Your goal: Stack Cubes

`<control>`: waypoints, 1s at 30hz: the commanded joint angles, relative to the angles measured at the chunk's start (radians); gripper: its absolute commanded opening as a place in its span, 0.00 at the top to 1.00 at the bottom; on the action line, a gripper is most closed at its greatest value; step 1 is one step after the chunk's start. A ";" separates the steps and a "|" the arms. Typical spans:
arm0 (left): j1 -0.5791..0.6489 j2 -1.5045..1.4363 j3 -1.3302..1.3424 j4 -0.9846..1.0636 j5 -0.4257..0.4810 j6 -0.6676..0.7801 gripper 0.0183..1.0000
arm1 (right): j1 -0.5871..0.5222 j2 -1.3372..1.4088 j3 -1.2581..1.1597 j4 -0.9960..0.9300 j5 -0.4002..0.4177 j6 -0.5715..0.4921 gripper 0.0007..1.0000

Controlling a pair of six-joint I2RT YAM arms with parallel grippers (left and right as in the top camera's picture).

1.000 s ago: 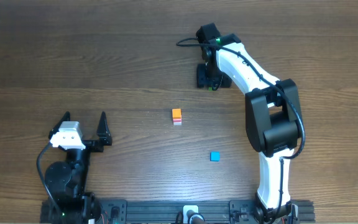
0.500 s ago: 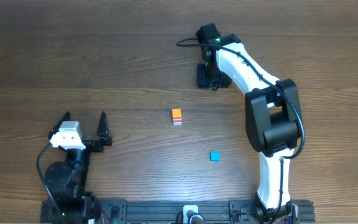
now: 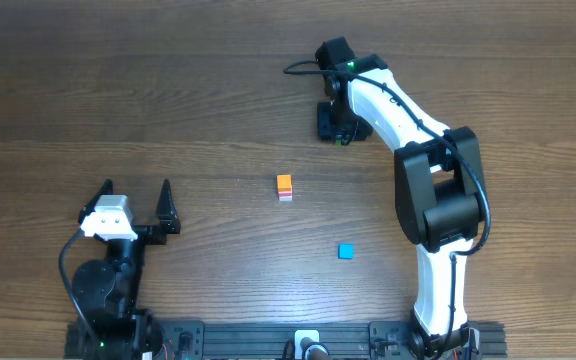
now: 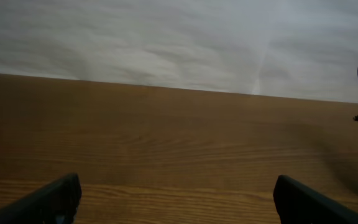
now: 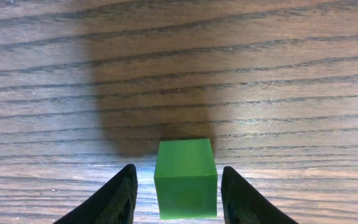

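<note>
Green cube: the green cube (image 5: 186,179) sat flat on the wooden tabletop (image 3: 118,80), far from the arm bases and a little right of the middle. In the top view only a sliver of green showed under the gripper.
Right gripper: the right gripper (image 5: 179,186) was down at the tabletop with the green cube between its fingers (image 5: 117,196). In the top view it (image 3: 336,122) sat at the end of the white right arm (image 3: 408,120), which stretched far up the table.
Finger state, right: closing. The fingers stood one on each side of the cube, with a narrow strip of wood grain visible between each finger and the cube's side (so straddling, not pinching).
Shadow: a dark shadow (image 5: 148,93) lay on the wood just past the green cube.
Orange cube: the orange cube (image 3: 284,182) rested on top of a pink cube and a white cube (image 3: 285,196), a three-high stack near the middle of the tabletop, well apart from the green cube and nearer the bases.
Blue cube: the blue cube (image 3: 345,251) lay alone on the wood, nearer the bases than the stack and to its right, touching nothing.
Left gripper: the left gripper (image 3: 136,195) hung close to its own base at the left, well apart from all the cubes.
Finger state, left: spread wide and holding nothing. Its own wrist view (image 4: 179,199) showed the two dark fingertips at the far corners with bare wood between them.
Beyond the tabletop: a white backdrop (image 4: 179,43) rose behind the far edge in the left wrist view.
</note>
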 commanded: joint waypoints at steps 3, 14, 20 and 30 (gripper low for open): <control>0.005 -0.007 -0.004 -0.003 0.010 0.011 0.00 | -0.003 0.025 0.015 0.003 -0.001 -0.008 0.58; 0.005 -0.007 -0.004 -0.003 0.010 0.011 0.00 | -0.003 0.026 -0.011 0.021 0.006 -0.010 0.60; 0.005 -0.007 -0.004 -0.003 0.010 0.011 0.00 | -0.003 0.026 -0.026 0.029 0.006 -0.010 0.68; 0.005 -0.007 -0.004 -0.003 0.010 0.011 0.00 | -0.003 0.026 -0.027 0.029 0.006 -0.010 0.81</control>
